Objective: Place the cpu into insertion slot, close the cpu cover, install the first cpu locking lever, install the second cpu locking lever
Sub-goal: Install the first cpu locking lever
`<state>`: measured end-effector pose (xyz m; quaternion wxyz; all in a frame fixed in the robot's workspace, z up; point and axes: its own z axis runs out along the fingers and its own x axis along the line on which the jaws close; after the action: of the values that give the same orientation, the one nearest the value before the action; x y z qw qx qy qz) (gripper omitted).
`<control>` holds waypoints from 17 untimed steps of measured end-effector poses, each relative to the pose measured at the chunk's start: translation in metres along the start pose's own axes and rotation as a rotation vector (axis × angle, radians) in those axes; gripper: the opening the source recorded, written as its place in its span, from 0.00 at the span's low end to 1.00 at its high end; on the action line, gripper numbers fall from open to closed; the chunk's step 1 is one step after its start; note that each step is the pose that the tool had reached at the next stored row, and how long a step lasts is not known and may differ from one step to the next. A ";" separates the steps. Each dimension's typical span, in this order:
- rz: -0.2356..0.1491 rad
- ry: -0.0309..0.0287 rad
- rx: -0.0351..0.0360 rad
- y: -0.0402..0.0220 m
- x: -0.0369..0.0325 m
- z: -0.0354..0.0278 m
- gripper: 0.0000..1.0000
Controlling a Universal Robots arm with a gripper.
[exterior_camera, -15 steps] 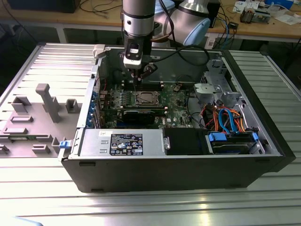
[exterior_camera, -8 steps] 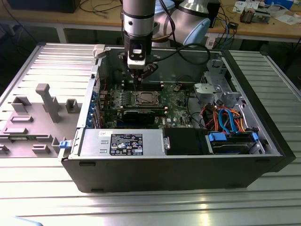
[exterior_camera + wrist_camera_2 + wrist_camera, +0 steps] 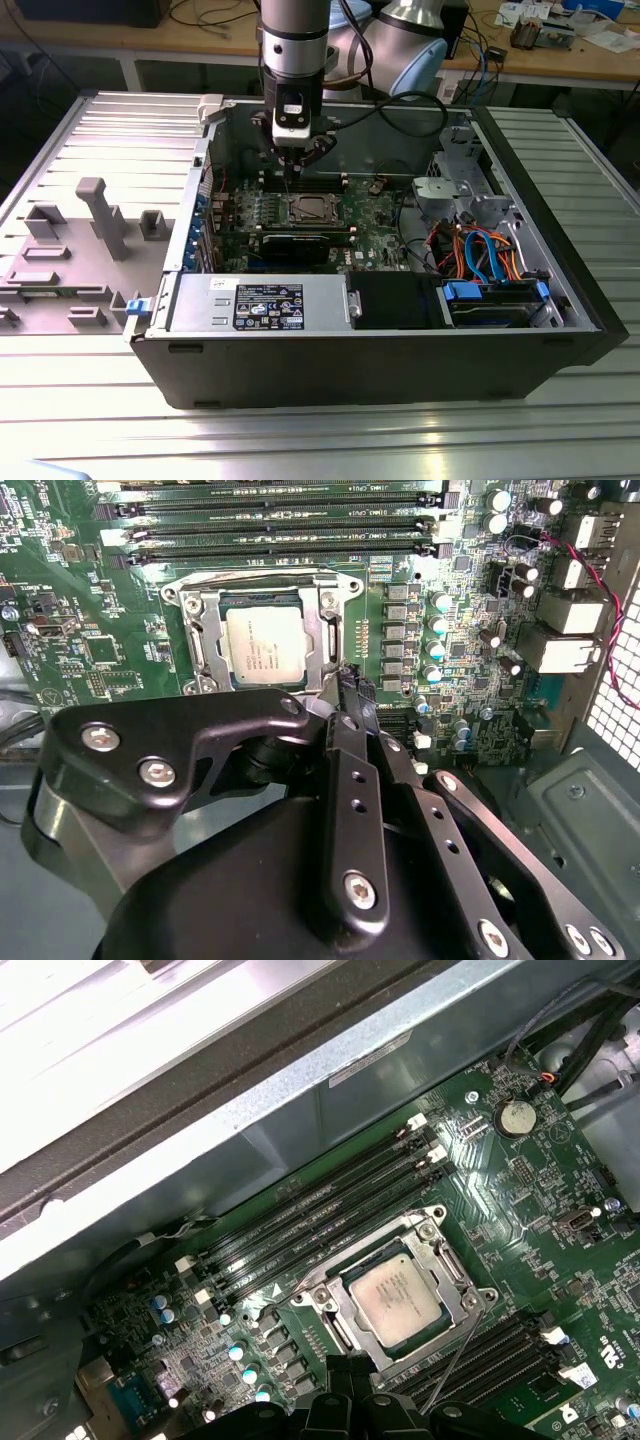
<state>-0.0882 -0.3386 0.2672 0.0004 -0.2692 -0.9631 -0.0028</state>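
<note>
Cpu (image 3: 262, 645): seated flat in the insertion slot (image 3: 250, 580), silver top up, square to the rim. Cpu cover (image 3: 318, 630) lies down over it, the frame bearing on the chip's edges, so I judge placing and closing as done.

A thin wire locking lever (image 3: 462, 1345) stands up off one side of the socket in the first wrist view, not latched. Its far end runs toward the gripper.

Gripper (image 3: 352, 695): fingers drawn together at the socket's edge, just beside the cover. The lever is not pinched between them.

Step in hand, likely: first lever. To do it well, bear on the wire alone, sweep it down and sideways under its hook, and keep the tips off the capacitors (image 3: 436, 630) close by.

Around: memory slots (image 3: 280, 525) flank the socket, all inside the open computer case (image 3: 400, 350)
</note>
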 end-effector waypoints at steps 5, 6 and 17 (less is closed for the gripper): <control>0.000 0.0000 0.0000 0.0000 0.0000 0.0000 0.11; 0.000 0.0000 -0.0001 0.0000 0.0000 0.0000 0.11; -0.062 0.0003 0.0001 0.0000 0.0000 0.0000 0.11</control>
<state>-0.0883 -0.3386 0.2672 0.0005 -0.2390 -0.9710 -0.0028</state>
